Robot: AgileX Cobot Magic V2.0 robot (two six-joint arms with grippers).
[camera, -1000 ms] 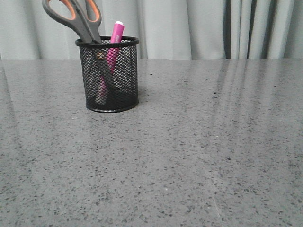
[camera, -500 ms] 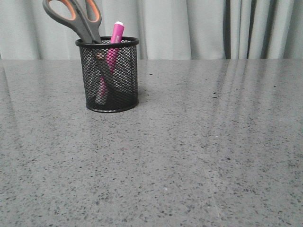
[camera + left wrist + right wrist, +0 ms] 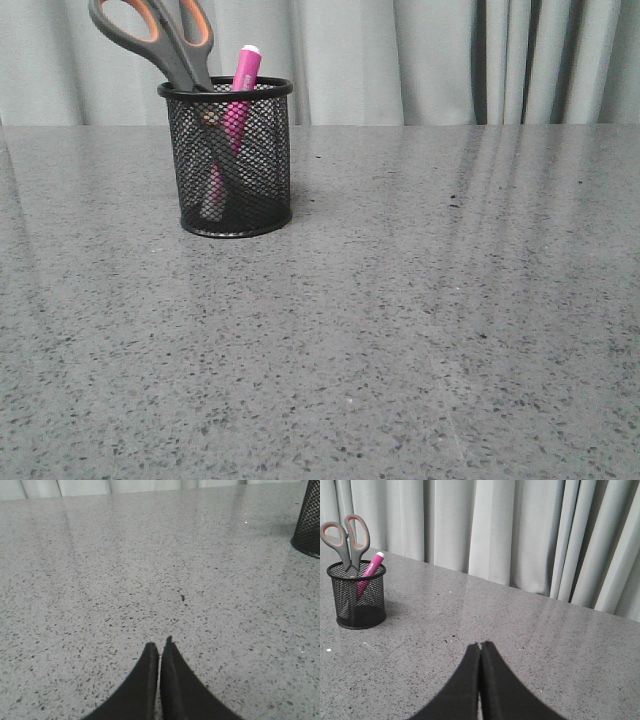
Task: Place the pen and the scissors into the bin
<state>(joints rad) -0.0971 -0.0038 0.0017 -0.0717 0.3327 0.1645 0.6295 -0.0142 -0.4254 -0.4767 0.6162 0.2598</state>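
Note:
The black mesh bin (image 3: 236, 160) stands on the grey table at the back left. The scissors (image 3: 165, 40) stand in it, grey and orange handles up, leaning left. The pink pen (image 3: 244, 72) stands in it too, its white cap just above the rim. The right wrist view shows the bin (image 3: 356, 596) with the scissors (image 3: 346, 537) and the pen (image 3: 370, 570). The left wrist view shows only the bin's edge (image 3: 309, 525). My left gripper (image 3: 159, 645) is shut and empty above bare table. My right gripper (image 3: 480, 643) is shut and empty, well away from the bin. Neither gripper shows in the front view.
The grey speckled table (image 3: 400, 320) fills the front view. A pale grey curtain (image 3: 400, 60) hangs behind its far edge and also shows in the right wrist view (image 3: 520, 530).

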